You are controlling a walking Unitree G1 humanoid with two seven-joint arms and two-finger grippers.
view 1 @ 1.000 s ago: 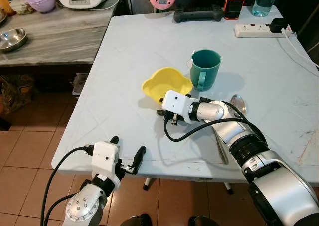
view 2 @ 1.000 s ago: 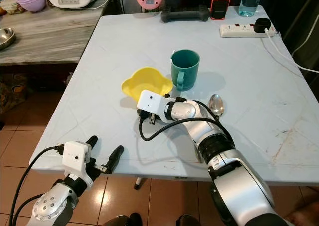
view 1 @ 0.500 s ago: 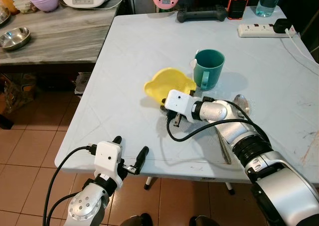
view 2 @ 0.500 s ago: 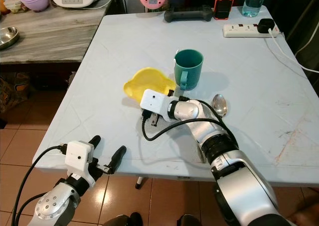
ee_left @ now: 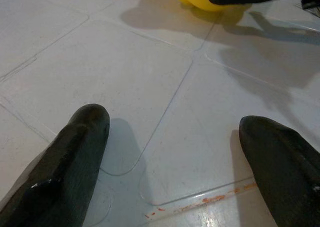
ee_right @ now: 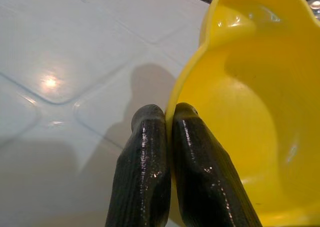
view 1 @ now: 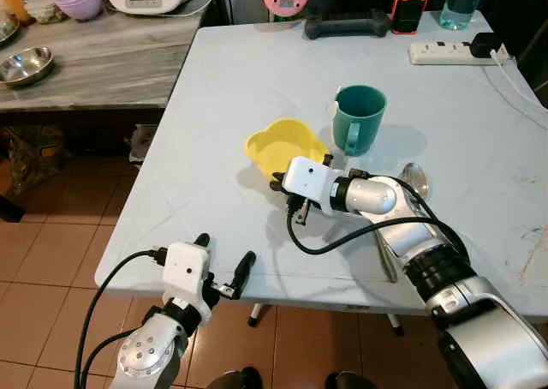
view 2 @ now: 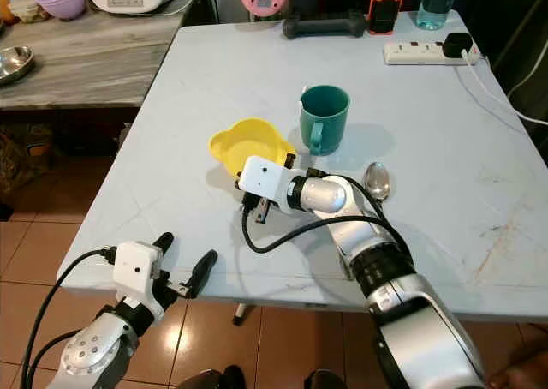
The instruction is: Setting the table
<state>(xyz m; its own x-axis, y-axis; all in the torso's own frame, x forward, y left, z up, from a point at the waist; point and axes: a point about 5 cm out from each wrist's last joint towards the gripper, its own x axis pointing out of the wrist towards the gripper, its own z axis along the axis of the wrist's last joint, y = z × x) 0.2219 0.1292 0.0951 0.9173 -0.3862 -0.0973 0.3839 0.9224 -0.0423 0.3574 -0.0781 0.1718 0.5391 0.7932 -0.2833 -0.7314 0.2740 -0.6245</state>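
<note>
Right gripper (ee_right: 167,118) pinches the rim of the yellow bear-shaped plastic bowl (view 1: 281,144) on the pale table (view 1: 214,80) — left gripper (view 1: 223,267) spread wide, holding nothing.

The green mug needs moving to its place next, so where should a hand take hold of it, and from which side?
Probably the handle: the green mug stands upright with it facing the table's near edge, so come from the robot's side. The yellow bowl, pinched at its rim by the right hand, crowds the mug's left; the spoon lies to its right.
</note>
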